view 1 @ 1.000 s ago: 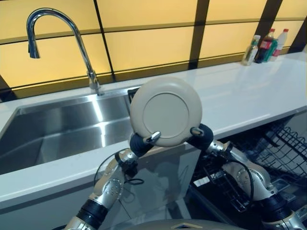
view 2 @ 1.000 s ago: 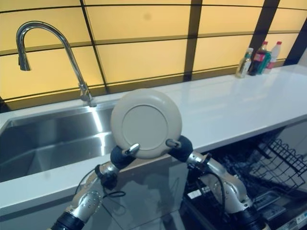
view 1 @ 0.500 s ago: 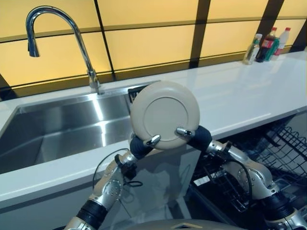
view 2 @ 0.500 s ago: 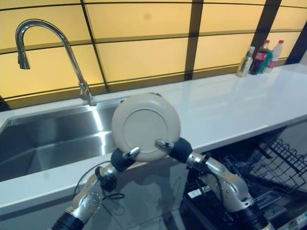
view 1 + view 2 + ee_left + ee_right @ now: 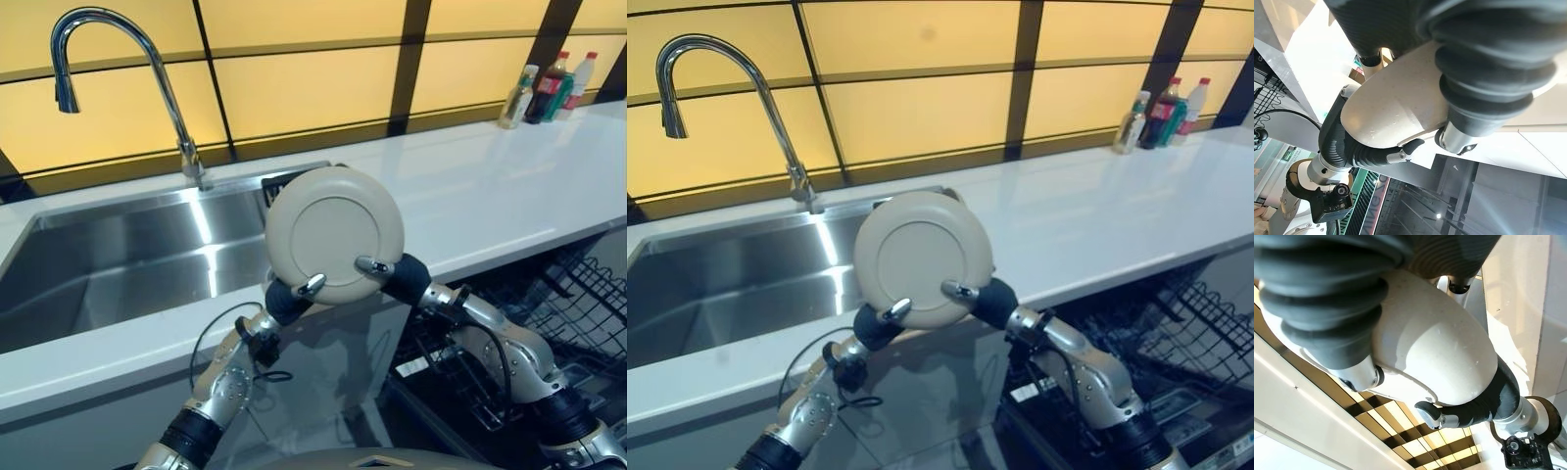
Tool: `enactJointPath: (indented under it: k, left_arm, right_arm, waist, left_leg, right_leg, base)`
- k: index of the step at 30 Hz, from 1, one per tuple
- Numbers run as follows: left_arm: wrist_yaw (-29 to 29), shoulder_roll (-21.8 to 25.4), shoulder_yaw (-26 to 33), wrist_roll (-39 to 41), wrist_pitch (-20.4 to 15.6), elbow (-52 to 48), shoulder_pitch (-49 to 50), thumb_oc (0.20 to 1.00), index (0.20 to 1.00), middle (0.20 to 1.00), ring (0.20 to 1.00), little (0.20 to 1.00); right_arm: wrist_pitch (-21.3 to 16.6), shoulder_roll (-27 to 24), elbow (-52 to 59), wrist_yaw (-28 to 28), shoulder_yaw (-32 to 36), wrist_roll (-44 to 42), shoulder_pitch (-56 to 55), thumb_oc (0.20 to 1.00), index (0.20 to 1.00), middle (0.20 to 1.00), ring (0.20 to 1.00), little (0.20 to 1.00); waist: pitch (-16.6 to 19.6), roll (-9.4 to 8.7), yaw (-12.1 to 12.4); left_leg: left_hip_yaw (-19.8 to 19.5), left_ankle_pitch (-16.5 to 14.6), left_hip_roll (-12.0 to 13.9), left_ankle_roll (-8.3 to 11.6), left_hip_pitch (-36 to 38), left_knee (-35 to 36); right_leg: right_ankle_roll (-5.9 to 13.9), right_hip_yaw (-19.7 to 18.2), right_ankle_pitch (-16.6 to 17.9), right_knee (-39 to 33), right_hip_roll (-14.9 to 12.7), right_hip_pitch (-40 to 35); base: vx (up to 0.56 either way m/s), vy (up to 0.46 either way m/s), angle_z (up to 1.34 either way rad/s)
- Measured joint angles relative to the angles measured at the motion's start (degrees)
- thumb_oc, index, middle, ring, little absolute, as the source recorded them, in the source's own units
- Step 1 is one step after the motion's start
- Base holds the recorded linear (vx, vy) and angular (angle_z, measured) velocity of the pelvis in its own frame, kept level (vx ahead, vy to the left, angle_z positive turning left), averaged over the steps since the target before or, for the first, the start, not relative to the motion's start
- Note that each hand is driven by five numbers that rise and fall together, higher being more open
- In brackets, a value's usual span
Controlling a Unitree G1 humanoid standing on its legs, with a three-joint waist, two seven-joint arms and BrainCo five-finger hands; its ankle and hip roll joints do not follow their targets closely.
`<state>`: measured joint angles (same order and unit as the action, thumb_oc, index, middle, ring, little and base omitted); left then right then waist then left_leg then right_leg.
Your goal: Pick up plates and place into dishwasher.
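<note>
White counter [image 5: 490, 196] lies bare — bottles [image 5: 549, 88] only at its far corner.

You will find a red sign here that can be read only in part. The bottles [image 5: 547, 90] at the far end of the counter [image 5: 509, 186] carry coloured labels, but their print is too small for you to make out. The plate [image 5: 334, 233] shows you a plain underside with no mark.

Right hand [image 5: 1359, 374] gripping pale plate [image 5: 1444, 352], left hand [image 5: 1449, 417] opposite
</note>
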<state>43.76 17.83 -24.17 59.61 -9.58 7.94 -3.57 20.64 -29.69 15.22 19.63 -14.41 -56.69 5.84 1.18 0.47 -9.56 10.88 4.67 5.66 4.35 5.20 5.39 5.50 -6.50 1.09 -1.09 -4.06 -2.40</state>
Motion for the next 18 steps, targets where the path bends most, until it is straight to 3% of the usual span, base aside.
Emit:
enactJointPath:
  k: [1,7,11,14,18]
  left_arm:
    - [-0.3,-0.1,-0.17,-0.09,0.01,0.0,0.01,1.0,1.0,1.0,1.0,1.0]
    - [-5.32,-2.13,-1.57,-4.01,0.29,-0.11,1.45,1.0,1.0,1.0,1.0,1.0]
    - [-9.97,-1.68,0.14,-8.27,0.3,-0.18,5.35,1.0,1.0,1.0,1.0,1.0]
    - [-11.73,-1.54,3.36,-9.41,0.09,-1.79,8.92,1.0,1.0,1.0,1.0,1.0]
    - [-12.71,-1.91,3.65,-9.44,0.02,-2.07,9.0,1.0,1.0,1.0,1.0,1.0]
  right_arm:
    - [-0.7,0.31,-0.02,-0.27,0.02,0.05,-0.52,0.2,0.2,0.2,0.2,0.2]
    - [-11.82,4.96,0.05,-3.01,5.53,4.46,-6.7,0.2,0.2,0.2,0.2,0.2]
    - [-18.38,6.35,-0.1,-6.71,12.28,10.14,-10.67,0.2,0.2,0.2,0.2,0.2]
    - [-21.52,6.76,-2.61,-8.05,15.2,10.57,-15.29,0.2,0.2,0.2,0.2,0.2]
    - [-22.8,6.58,-8.15,-10.8,16.25,10.94,-18.21,0.2,0.2,0.2,0.2,0.2]
  waist:
    - [-0.05,0.03,-0.18]
    - [-0.91,0.07,-2.37]
    - [-1.74,-0.24,-3.53]
    - [-2.62,-1.02,-3.47]
    - [-2.94,-1.01,-3.82]
  left_leg:
    - [0.1,-0.1,-0.02,-0.02,0.13,0.0]
    - [2.1,-0.63,-0.37,-0.21,0.64,0.03]
    - [6.62,-1.48,0.17,0.02,1.99,0.07]
    - [10.82,-2.48,1.1,0.98,4.34,0.05]
    - [11.04,-3.17,1.77,1.74,4.28,0.0]
  right_leg:
    - [0.01,-0.26,0.0,0.01,-0.01,0.01]
    - [0.48,-1.57,0.29,0.31,-0.2,0.79]
    - [0.96,-0.62,0.96,1.36,-0.46,2.78]
    - [0.99,2.84,1.89,2.1,-0.85,3.77]
    - [0.58,3.33,3.2,1.85,-0.29,4.94]
  base:
    - [-0.05,0.02,-0.12]
    - [-0.05,0.025,-0.2]
    - [-0.05,-0.04,-0.52]
    - [-0.02,-0.107,-0.73]
    - [0.03,-0.108,-0.46]
